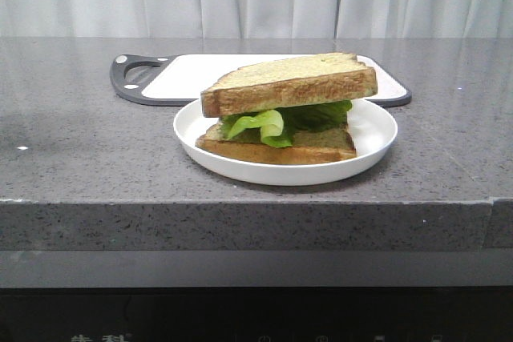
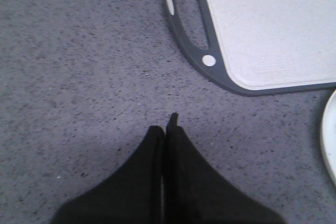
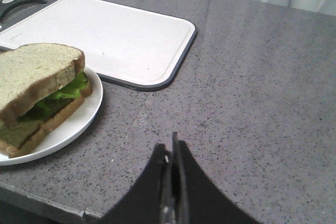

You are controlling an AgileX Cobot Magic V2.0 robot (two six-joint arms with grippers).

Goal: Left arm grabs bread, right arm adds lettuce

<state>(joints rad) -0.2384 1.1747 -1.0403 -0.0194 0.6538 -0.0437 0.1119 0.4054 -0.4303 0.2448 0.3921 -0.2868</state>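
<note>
The thick bread slice (image 1: 288, 83) lies on top of the green lettuce (image 1: 282, 119), which lies on a thinner bottom slice (image 1: 280, 148) on the white plate (image 1: 377, 130). The same stack shows in the right wrist view, bread (image 3: 34, 72) over lettuce (image 3: 65, 90). My left gripper (image 2: 166, 125) is shut and empty over bare counter, beside the cutting board's handle. My right gripper (image 3: 170, 148) is shut and empty over bare counter, to the side of the plate (image 3: 79, 121). Neither arm shows in the front view.
A white cutting board with a dark grey rim and handle (image 1: 184, 74) lies behind the plate; it also shows in the left wrist view (image 2: 273, 24) and the right wrist view (image 3: 115, 35). The counter's front edge (image 1: 240, 206) runs close before the plate. A curtain hangs behind.
</note>
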